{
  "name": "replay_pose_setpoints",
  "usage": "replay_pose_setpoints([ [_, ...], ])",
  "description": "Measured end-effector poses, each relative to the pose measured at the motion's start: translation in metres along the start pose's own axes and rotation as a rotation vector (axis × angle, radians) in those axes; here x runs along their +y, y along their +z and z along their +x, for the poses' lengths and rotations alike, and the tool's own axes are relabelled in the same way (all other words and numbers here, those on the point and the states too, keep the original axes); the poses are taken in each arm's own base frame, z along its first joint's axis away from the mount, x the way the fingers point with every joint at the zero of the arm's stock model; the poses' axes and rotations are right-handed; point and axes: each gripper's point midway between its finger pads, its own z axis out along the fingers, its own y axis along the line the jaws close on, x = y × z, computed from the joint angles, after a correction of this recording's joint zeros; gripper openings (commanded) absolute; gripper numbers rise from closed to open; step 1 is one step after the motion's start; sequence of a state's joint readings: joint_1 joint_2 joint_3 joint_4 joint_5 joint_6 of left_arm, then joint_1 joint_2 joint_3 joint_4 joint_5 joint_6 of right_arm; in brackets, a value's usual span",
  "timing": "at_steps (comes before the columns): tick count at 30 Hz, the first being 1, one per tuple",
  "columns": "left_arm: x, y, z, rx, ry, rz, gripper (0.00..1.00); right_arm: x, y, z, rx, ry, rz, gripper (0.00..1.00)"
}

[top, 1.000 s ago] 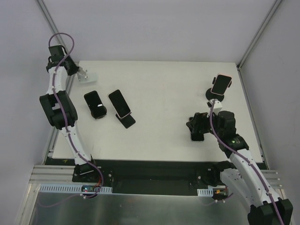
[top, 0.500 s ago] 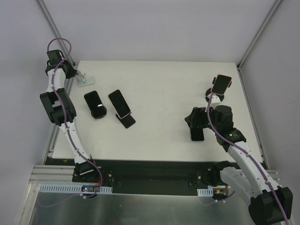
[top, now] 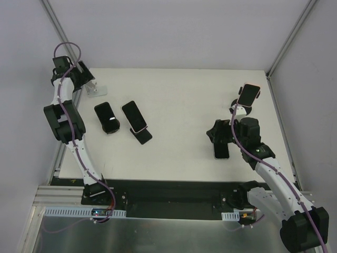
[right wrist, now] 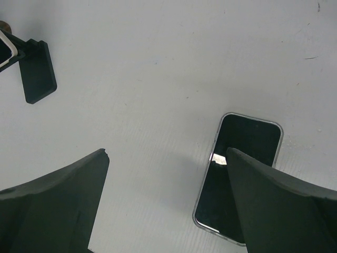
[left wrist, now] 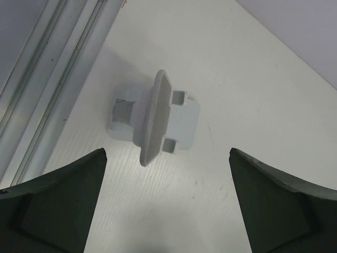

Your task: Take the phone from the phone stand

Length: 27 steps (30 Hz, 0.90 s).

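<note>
The left gripper [top: 84, 75] [left wrist: 167, 153] is open at the table's far left corner, just short of an empty white phone stand [top: 96, 88] [left wrist: 155, 118] that it does not touch. Two phones [top: 107, 117] [top: 136, 118] lean on black stands left of centre. A third phone [top: 248, 95] rests on a round black stand [top: 241, 109] at the far right. A dark phone [top: 221, 149] [right wrist: 239, 176] lies flat on the table. The right gripper [top: 218, 134] [right wrist: 167, 153] hovers open over it, its right finger above the screen.
White table [top: 184, 105] with metal frame rails [left wrist: 47, 79] along its left edge and grey walls close around it. In the right wrist view a black stand foot [right wrist: 37, 71] shows at the upper left beside a phone's corner.
The left gripper has opened and let go of the white stand, which now sits alone on the table. The right arm has shifted slightly forward over the flat phone.
</note>
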State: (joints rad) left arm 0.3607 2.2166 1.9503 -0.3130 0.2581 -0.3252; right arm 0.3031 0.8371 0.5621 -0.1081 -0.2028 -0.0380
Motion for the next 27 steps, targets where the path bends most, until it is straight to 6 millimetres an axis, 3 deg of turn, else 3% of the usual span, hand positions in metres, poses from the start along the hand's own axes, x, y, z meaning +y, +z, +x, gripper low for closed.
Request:
replay_pose_setpoints([
  [5, -0.025, -0.038, -0.01, -0.04, 0.021, 0.035, 0.99, 0.001, -0.002, -0.002, -0.009, -0.005, -0.004, 0.96],
  [9, -0.067, -0.085, -0.019, -0.097, 0.065, 0.109, 0.99, 0.006, -0.007, -0.008, -0.038, -0.013, -0.026, 0.96],
  [12, -0.103, -0.127, -0.013, -0.126, 0.099, 0.184, 0.99, 0.011, -0.011, -0.012, -0.056, -0.019, -0.047, 0.96],
  [16, -0.147, -0.178, 0.016, -0.129, 0.147, 0.294, 0.98, 0.019, -0.016, -0.014, -0.069, -0.027, -0.088, 0.96],
  [20, -0.172, -0.209, 0.061, -0.083, 0.191, 0.38, 0.95, 0.027, -0.02, -0.013, -0.078, -0.035, -0.132, 0.96],
  [23, -0.175, -0.223, 0.098, -0.028, 0.21, 0.422, 0.95, 0.032, -0.022, -0.008, -0.074, -0.037, -0.16, 0.96],
  [27, -0.163, -0.237, 0.138, 0.026, 0.214, 0.435, 0.94, 0.036, -0.023, -0.001, -0.062, -0.035, -0.193, 0.96],
])
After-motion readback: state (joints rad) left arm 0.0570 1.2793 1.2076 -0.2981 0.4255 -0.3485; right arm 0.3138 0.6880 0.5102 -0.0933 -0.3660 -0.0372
